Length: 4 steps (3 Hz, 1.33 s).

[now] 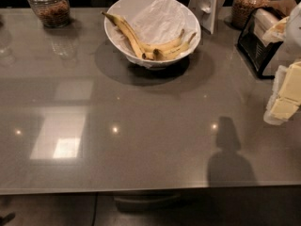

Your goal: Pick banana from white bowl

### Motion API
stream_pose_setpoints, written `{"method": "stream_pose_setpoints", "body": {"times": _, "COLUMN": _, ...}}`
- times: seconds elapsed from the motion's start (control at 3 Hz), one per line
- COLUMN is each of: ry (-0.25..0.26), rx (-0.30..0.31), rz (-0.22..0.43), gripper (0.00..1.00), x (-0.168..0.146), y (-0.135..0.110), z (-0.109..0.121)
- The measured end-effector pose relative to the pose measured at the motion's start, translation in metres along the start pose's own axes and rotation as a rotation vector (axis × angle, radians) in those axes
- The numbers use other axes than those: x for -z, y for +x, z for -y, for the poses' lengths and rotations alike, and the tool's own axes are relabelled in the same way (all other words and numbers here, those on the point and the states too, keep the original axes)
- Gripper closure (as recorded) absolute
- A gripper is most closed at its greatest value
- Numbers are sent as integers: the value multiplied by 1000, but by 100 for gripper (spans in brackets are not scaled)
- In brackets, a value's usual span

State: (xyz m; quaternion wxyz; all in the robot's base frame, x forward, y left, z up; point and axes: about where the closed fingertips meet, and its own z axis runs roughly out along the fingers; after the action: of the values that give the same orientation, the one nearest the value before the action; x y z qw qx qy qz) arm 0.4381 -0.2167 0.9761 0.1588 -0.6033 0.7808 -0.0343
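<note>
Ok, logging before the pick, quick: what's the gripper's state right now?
Gripper: at the right edge of view, well clear of the white bowl; fully open. The banana lies in the bowl.

A single view was on record. The camera stood above the near side of the desk (pixel 155 145) and looked steeply down and across it toward the far edge. It was set back enough to take in the desk's near edge and a strip of floor below it, with the white bowl (pixel 112 32) high in the field at mid-distance. The hand (pixel 284 95) entered at the right edge, close to the lens and partly cut off.
</note>
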Motion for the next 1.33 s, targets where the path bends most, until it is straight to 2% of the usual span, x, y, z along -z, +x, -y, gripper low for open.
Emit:
{"method": "stream_pose_setpoints", "body": {"times": 0.33, "ry": 0, "rx": 0, "rz": 0, "gripper": 0, "x": 0, "y": 0, "z": 0}}
{"method": "stream_pose_setpoints", "body": {"times": 0.67, "ry": 11, "rx": -4, "rz": 55, "gripper": 0, "x": -1, "y": -7, "z": 7}}
{"method": "stream_pose_setpoints", "body": {"times": 1.0, "ry": 27, "rx": -18, "rz": 184, "gripper": 0, "x": -7, "y": -26, "z": 27}}
{"method": "stream_pose_setpoints", "body": {"times": 1.33, "ry": 33, "rx": -66, "rz": 351, "gripper": 0, "x": -15, "y": -56, "z": 54}}
